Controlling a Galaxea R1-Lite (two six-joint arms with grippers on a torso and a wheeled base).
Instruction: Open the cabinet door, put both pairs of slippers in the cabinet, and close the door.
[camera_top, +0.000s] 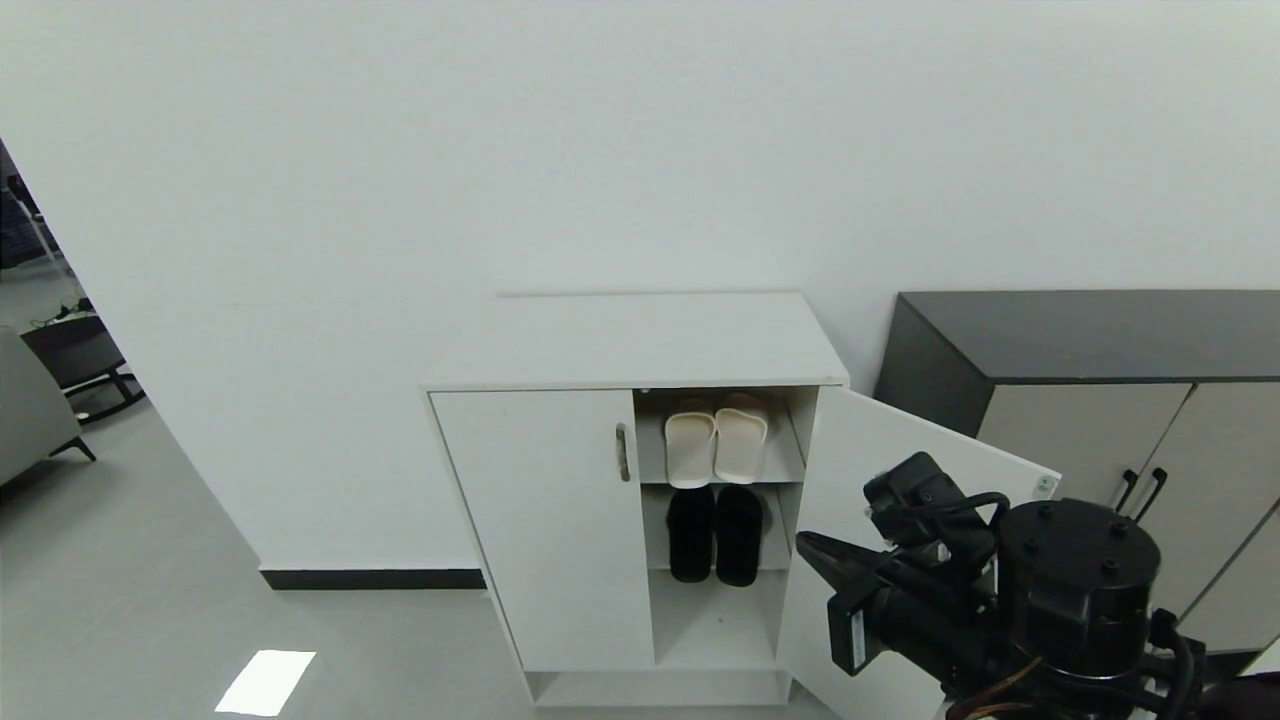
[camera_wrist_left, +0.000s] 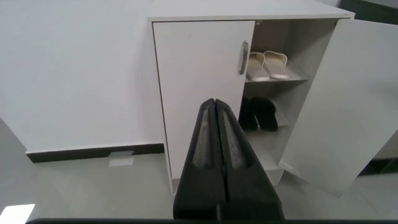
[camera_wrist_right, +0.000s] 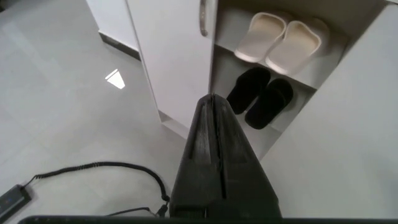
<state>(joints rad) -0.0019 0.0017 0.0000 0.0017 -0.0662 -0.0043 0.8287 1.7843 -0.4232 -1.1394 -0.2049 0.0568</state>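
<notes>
White cabinet (camera_top: 640, 340) has its right door (camera_top: 890, 470) swung open and its left door (camera_top: 545, 520) shut. White slippers (camera_top: 716, 440) sit side by side on the top shelf, black slippers (camera_top: 715, 533) on the shelf below. Right gripper (camera_top: 808, 548) hangs by the open door, fingers pressed together, empty. Left gripper (camera_wrist_left: 215, 106) is closed and empty too, pointed at the shut door.

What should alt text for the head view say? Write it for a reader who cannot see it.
A white two-door cabinet stands against a white wall, its right door open, with cream slide slippers shelved above black slippers. The robot's right gripper hovers in front of the open door.
</notes>
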